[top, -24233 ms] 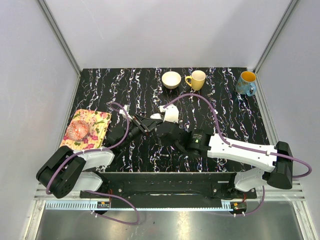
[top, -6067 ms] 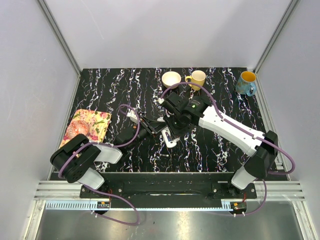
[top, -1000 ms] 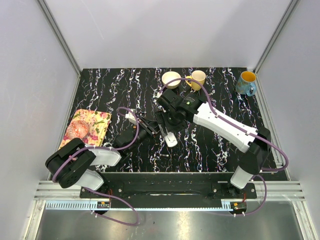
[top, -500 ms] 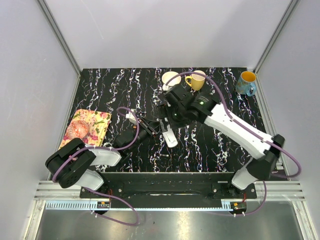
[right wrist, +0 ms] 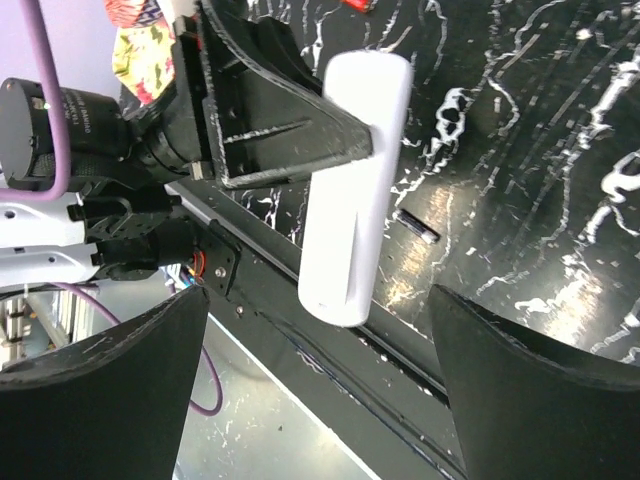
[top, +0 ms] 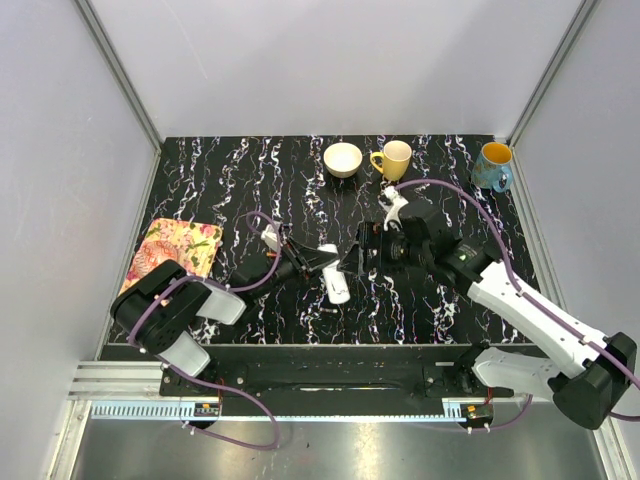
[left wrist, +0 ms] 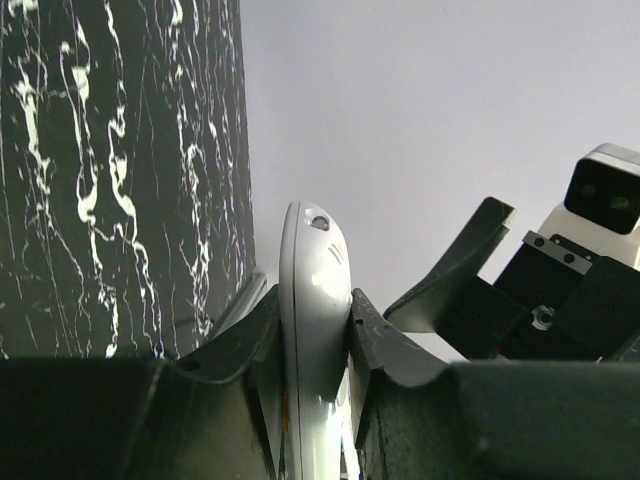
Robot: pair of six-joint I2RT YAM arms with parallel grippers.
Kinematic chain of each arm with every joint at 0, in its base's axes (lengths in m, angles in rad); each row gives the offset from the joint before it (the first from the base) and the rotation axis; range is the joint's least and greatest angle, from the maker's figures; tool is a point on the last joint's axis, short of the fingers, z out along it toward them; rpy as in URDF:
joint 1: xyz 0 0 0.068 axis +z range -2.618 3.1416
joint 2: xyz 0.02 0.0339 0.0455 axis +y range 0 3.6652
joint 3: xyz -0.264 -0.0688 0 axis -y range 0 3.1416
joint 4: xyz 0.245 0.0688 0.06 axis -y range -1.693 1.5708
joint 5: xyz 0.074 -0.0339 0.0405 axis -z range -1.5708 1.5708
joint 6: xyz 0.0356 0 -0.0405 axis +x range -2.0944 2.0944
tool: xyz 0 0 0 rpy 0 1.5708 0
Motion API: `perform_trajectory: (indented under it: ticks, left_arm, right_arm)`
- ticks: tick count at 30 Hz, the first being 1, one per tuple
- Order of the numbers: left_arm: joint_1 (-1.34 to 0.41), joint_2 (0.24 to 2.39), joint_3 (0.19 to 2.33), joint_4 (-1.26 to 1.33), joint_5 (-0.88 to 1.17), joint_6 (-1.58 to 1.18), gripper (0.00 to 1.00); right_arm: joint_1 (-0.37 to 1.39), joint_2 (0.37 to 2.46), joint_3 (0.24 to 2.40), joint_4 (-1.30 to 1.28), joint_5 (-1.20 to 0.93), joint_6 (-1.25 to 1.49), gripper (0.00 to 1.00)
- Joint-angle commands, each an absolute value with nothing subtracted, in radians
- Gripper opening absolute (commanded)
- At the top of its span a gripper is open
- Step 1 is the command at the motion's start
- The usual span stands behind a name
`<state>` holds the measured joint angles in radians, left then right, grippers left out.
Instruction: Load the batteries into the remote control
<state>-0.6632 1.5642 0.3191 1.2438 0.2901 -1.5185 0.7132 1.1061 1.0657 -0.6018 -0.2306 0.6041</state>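
From above, the remote control [top: 334,276] is a slim white bar with rounded ends, near the frame's middle. The left gripper [top: 319,262] clamps it by its upper part. The right gripper [top: 364,252] sits just to its right, fingers spread and holding nothing. One battery [top: 327,314], a tiny slender cylinder, lies on the black, white-veined table [top: 230,180] just below the remote.

In the left wrist view the remote stands edge-on at bottom centre, a smooth glossy shell curving to a rounded tip. Two matte black fingers [left wrist: 375,345] pinch it, touching both sides.

In the right wrist view its plain white face runs from upper centre downward, with a fine seam near the lower end. The dark battery lies just right of it. This gripper's own blurred fingers [right wrist: 110,390] stand wide apart, empty.
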Motion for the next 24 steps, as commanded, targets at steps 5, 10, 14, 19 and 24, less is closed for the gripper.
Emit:
perform_trajectory:
  ticks: [5, 10, 14, 19, 24]
  left_arm:
    - [-0.661, 1.552, 0.371, 1.497, 0.405, -1.568, 0.00]
    - [-0.661, 1.540, 0.373, 1.499, 0.411, -1.555, 0.00]
    - [-0.661, 1.543, 0.364, 1.549, 0.403, -1.552, 0.00]
    - [-0.661, 1.557, 0.364, 1.603, 0.402, -1.562, 0.00]
    - [-0.661, 1.551, 0.365, 1.620, 0.403, -1.565, 0.00]
  right_arm:
    - [0.698, 1.062, 0.907, -0.262, -0.397, 0.650, 0.97]
    - [0.684, 1.043, 0.818, -0.180, -0.434, 0.692, 0.97]
    - [0.675, 1.040, 0.779, -0.117, -0.466, 0.732, 0.97]
    - [0.650, 1.046, 0.701, 0.050, -0.552, 0.822, 0.95]
    - [0.638, 1.060, 0.641, 0.141, -0.600, 0.894, 0.92]
